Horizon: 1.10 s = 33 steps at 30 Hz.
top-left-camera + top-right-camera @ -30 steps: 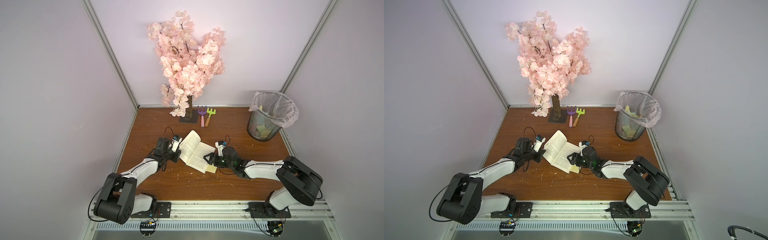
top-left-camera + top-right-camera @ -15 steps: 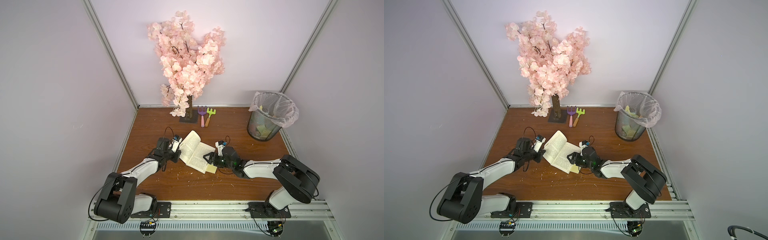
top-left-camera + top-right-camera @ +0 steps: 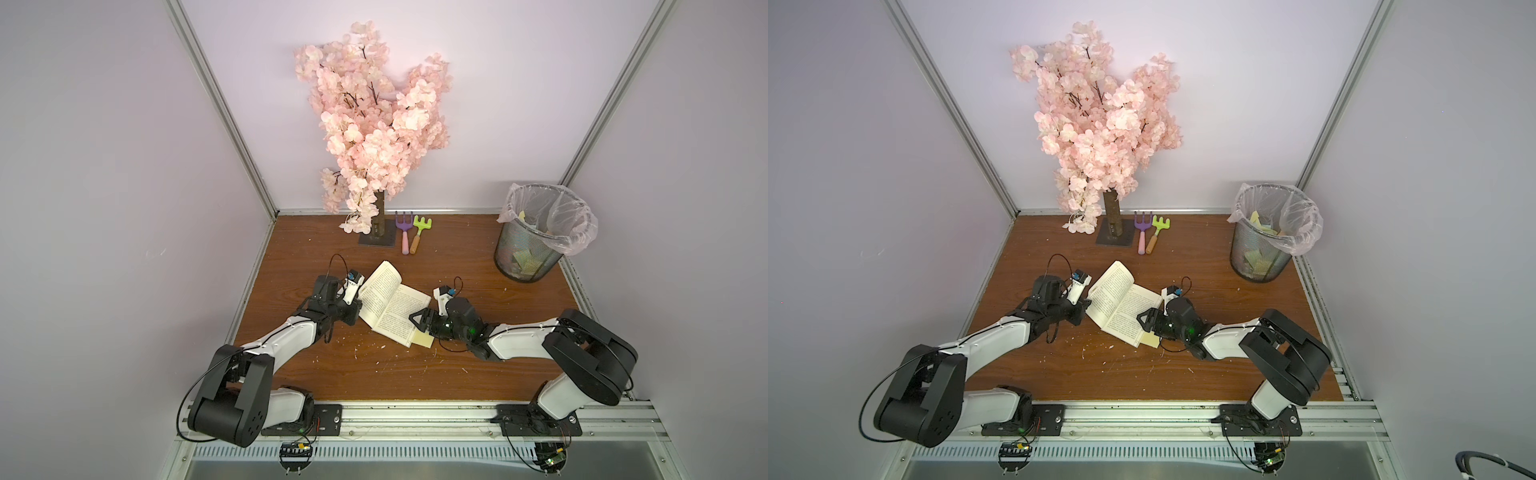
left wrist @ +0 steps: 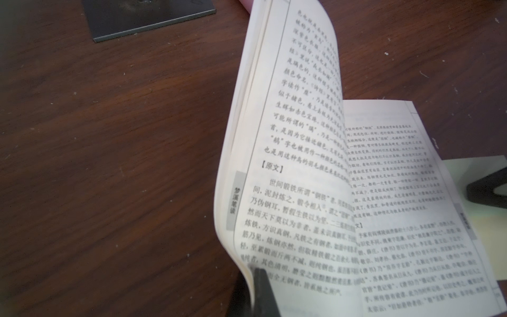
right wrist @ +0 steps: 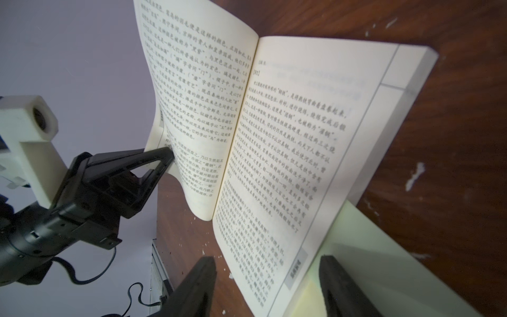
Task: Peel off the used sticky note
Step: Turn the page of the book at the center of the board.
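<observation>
The bench (image 3: 374, 374) was smooth brown wood with a soft shine and white crumbs on it. The book (image 3: 388, 305) had matt cream paper pages. The sticky note (image 3: 424, 341) was pale yellow paper. The bin (image 3: 524, 259) was black metal mesh, lined with a thin, crinkly plastic bag (image 3: 577, 232). The left tool (image 5: 168, 158) looked like matt black plastic.

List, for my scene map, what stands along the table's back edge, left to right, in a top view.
In a top view: blossom tree → purple rake → green rake → wire bin.
</observation>
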Each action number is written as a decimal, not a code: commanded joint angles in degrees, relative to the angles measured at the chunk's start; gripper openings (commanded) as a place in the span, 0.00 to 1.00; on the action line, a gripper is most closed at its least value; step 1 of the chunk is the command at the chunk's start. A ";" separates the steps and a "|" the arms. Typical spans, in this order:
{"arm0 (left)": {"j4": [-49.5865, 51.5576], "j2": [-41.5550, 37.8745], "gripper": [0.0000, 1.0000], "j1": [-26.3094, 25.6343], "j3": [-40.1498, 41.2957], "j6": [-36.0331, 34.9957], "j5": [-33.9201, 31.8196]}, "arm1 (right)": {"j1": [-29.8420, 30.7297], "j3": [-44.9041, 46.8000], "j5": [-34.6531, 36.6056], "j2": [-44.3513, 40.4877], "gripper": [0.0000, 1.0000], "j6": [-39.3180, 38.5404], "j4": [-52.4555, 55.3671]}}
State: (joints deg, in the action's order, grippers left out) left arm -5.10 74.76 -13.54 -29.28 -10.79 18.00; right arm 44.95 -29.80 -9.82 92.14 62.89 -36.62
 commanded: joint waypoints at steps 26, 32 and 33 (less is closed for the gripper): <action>2.91 0.65 0.02 0.53 0.67 -1.21 1.34 | -0.27 2.04 -1.81 3.51 0.63 7.57 -10.41; 2.83 0.74 0.02 0.53 0.67 -1.25 1.35 | -0.46 3.87 -1.23 2.25 0.63 7.89 -10.54; 2.86 0.74 0.02 0.53 0.68 -1.27 1.34 | -0.47 4.14 -1.13 2.05 0.63 7.94 -10.57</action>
State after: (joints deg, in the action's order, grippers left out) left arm -5.04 74.85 -13.54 -29.28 -10.81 18.52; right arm 44.71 -26.81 -11.33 95.57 70.35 -47.18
